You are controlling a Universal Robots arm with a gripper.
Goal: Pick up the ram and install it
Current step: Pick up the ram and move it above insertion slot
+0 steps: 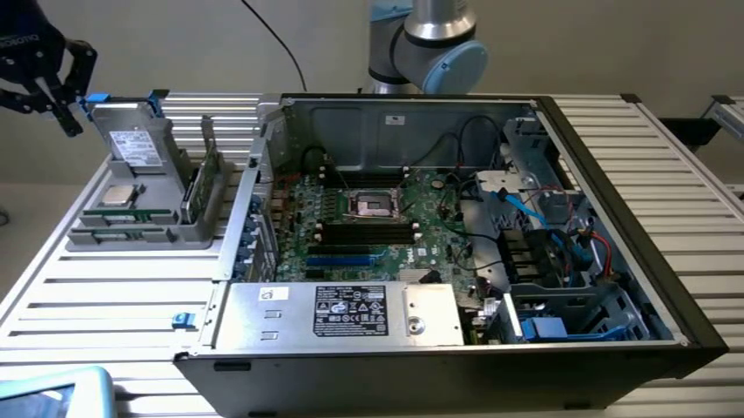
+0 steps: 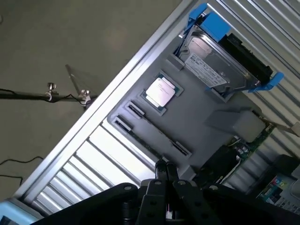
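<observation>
As I check both feeds, the jaws are clenched, tips pressed together with nothing between them. They hang in the air at the exterior view's far left, above the grey holder tray (image 1: 174, 231) (image 2: 197, 117) and touching nothing. The ram (image 1: 117, 215) (image 2: 142, 139) sits on edge in a slot of that tray, just beside the square processor chip (image 1: 118, 193) (image 2: 161, 90). A hard drive (image 1: 138, 139) (image 2: 215, 65) in a blue bracket stands at the tray's far end. The tray rests on the slatted worktop (image 1: 104, 287) (image 2: 108, 159), just beside the open computer case (image 1: 465, 348). In the case, the motherboard (image 1: 348, 252) shows black memory slots (image 1: 369, 232); I can't tell if any are filled.
</observation>
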